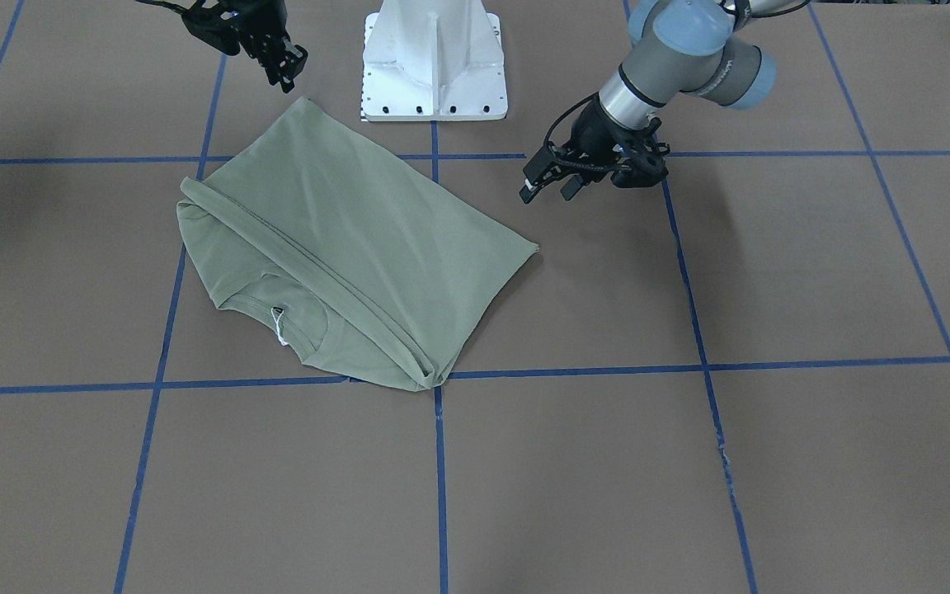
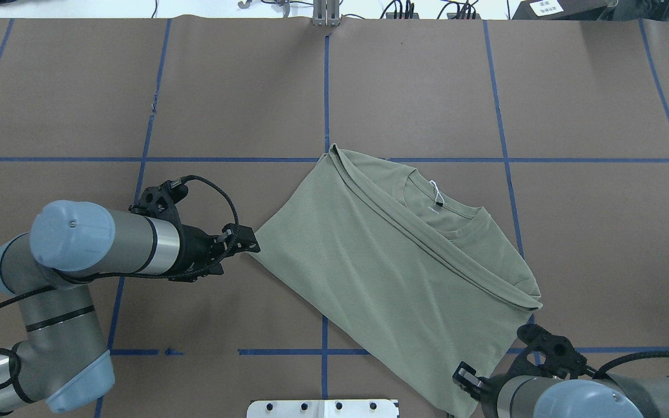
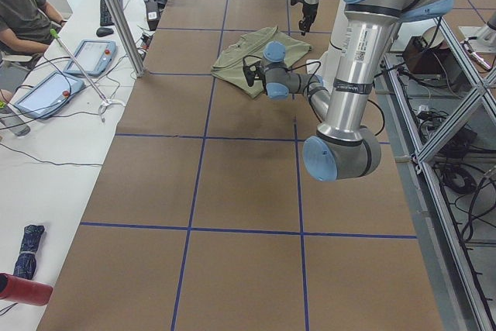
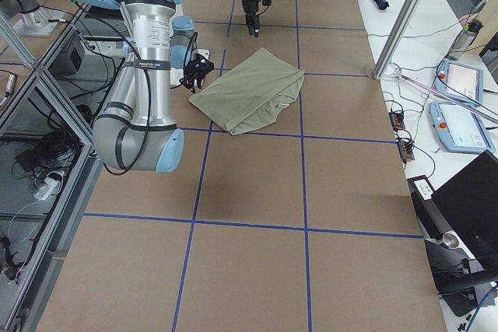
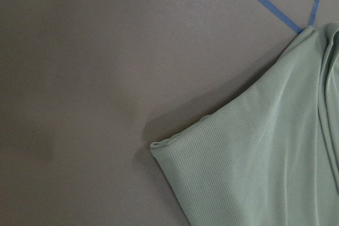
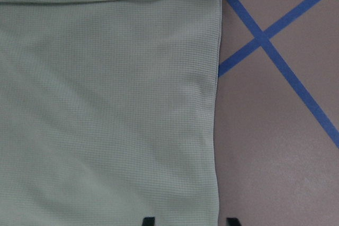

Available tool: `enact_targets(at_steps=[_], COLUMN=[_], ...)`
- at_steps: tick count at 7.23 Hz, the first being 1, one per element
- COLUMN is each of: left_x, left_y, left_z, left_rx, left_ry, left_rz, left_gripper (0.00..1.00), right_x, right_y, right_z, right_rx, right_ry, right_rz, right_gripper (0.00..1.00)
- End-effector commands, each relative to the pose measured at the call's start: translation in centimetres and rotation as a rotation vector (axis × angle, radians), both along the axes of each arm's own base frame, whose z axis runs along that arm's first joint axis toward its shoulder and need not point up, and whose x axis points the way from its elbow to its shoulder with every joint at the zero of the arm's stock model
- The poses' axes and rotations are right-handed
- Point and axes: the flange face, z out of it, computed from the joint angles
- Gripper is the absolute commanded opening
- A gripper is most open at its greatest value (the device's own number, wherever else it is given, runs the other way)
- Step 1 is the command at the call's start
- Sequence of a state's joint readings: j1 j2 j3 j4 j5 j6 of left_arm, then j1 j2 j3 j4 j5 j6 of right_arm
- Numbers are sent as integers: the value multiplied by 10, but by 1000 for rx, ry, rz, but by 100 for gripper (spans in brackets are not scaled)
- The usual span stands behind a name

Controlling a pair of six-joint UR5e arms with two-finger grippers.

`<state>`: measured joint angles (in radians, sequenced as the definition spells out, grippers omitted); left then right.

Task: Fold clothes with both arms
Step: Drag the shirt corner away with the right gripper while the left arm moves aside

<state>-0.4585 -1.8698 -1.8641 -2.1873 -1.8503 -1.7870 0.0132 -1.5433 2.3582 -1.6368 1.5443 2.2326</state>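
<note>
Green shirt (image 1: 359, 247) lies flat on the brown table (image 1: 689, 462), just in front of the white base (image 1: 435, 62) and skewed to the blue tape lines (image 1: 440, 478). It is folded over on itself. The fold ridge runs slantwise, with the round collar (image 1: 277, 307) and white paper tag (image 1: 279, 332) showing on the side away from the base.

Left gripper (image 1: 551, 188) is on the base's left side and further out from it, near the shirt's pointed side corner. Its fingers (image 1: 529, 191) are apart with nothing between them. The wrist view shows that corner on bare table.

Right gripper (image 1: 286, 73) is on the base's right side, by the shirt corner nearest the base. Its two dark fingertips (image 6: 149, 220) are partly open, one over the cloth and one over the table – not closed on the fabric. It is above the cloth, not touching it.
</note>
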Motion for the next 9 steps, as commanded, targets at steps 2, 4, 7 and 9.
enact_targets(at_steps=[2, 4, 7, 9], left_x=[33, 56, 58, 59], left_y=[-14, -29, -31, -31], left_z=[-5, 3, 21, 23], left_rx=[-24, -14, -17, -32], left_ry=[-94, -134, -170, -180], left_rz=[-31, -60, -73, -77], left_gripper=[77, 70, 67, 20], right_x=[25, 22, 17, 16], right_y=[-54, -72, -75, -74], right_z=[-9, -15, -16, -16], right_rx=[13, 41, 42, 41], right_ry=[-18, -27, -26, -26], right_rz=[128, 140, 145, 142], right_gripper=[100, 100, 100, 100])
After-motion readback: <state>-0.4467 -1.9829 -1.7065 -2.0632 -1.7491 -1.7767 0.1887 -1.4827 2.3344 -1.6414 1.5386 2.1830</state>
